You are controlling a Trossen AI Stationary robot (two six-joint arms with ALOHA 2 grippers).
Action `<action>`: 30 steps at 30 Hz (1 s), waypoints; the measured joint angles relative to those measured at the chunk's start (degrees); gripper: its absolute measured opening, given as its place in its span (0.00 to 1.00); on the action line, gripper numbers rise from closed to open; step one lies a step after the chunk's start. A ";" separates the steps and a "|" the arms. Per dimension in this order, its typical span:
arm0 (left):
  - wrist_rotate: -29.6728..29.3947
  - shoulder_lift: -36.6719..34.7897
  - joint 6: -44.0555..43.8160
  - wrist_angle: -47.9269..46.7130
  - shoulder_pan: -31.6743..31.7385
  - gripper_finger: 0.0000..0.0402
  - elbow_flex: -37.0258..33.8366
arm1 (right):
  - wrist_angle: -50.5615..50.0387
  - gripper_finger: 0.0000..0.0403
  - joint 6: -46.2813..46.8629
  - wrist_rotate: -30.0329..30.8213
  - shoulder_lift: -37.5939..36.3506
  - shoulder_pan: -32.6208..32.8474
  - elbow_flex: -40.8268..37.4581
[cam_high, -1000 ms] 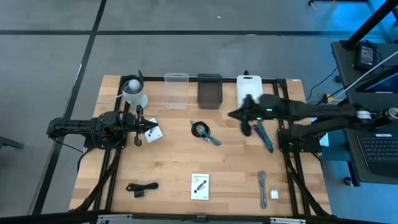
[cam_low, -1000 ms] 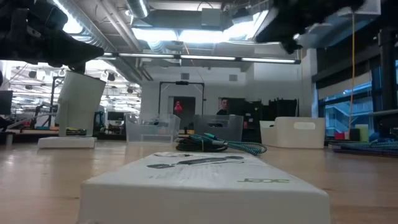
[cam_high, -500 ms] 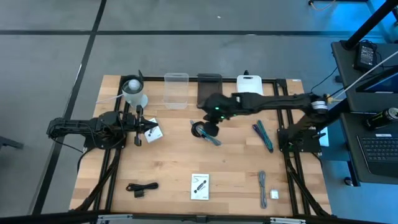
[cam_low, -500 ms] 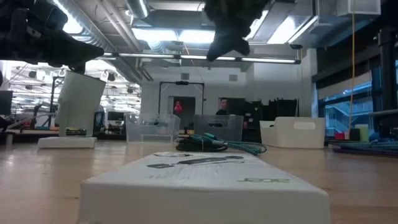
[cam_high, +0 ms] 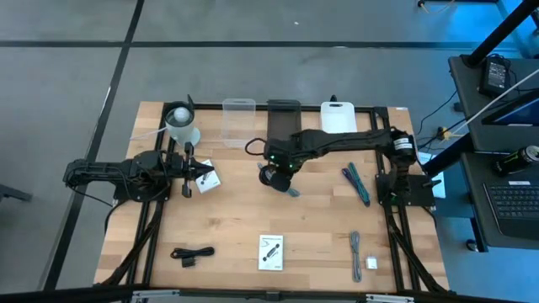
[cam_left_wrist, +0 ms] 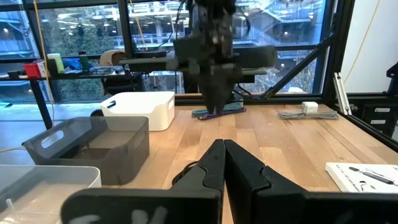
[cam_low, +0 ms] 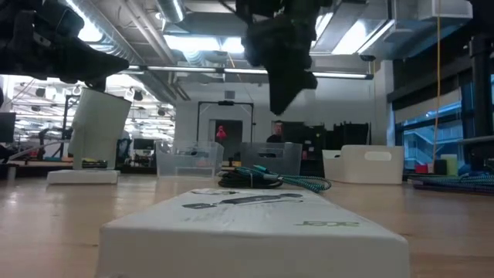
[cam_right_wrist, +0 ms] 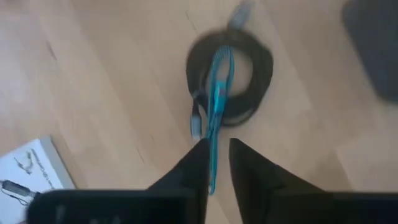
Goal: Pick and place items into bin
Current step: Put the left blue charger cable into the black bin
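Note:
A black coiled cable with a teal strand (cam_high: pixel 275 177) (cam_right_wrist: pixel 229 79) lies flat at the table's middle. My right gripper (cam_high: pixel 274 162) (cam_right_wrist: pixel 217 144) hangs above it, pointing steeply down, its fingers a little open and clear of the coil (cam_low: pixel 262 179). In the low view the right gripper (cam_low: pixel 284 104) is well above the table. My left gripper (cam_high: pixel 190 173) (cam_left_wrist: pixel 224 149) rests shut at the left, next to a white card (cam_high: pixel 207 178). Other items lie flat: a white printed packet (cam_high: pixel 270 252), a black cable (cam_high: pixel 192 253), a grey cable (cam_high: pixel 356 251), a small white block (cam_high: pixel 371 263) and a folded teal and purple cable bundle.
Three bins stand along the far edge: clear (cam_high: pixel 238 123), dark grey (cam_high: pixel 283 124), white (cam_high: pixel 337 117). A whitish lamp with a round bulb (cam_high: pixel 180 124) stands at the far left. Bare wood lies between the coil and the near items.
My right gripper has swung from above the teal and purple cable bundle toward the table's left, across to the black coiled cable. It has tipped from a slant to pointing steeply down and sunk markedly. The left arm and all items have stayed put.

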 joint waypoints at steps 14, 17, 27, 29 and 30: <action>0.01 0.00 0.02 -0.02 0.01 0.00 0.01 | -2.14 0.55 0.00 -0.35 7.51 3.11 -0.14; 0.01 0.00 0.00 0.00 0.01 0.00 0.01 | -2.24 0.58 -0.01 -0.35 9.29 3.51 -0.19; 0.01 0.00 0.02 0.00 -0.01 0.00 0.00 | -2.63 0.57 -0.48 -0.33 14.46 4.45 -0.22; 0.01 0.00 0.01 0.00 0.00 0.00 0.01 | -2.68 0.54 -0.48 -0.33 15.17 4.45 -0.23; 0.01 0.01 0.00 -0.01 0.00 0.00 0.01 | -2.70 0.52 -0.46 -0.33 15.41 4.45 -0.23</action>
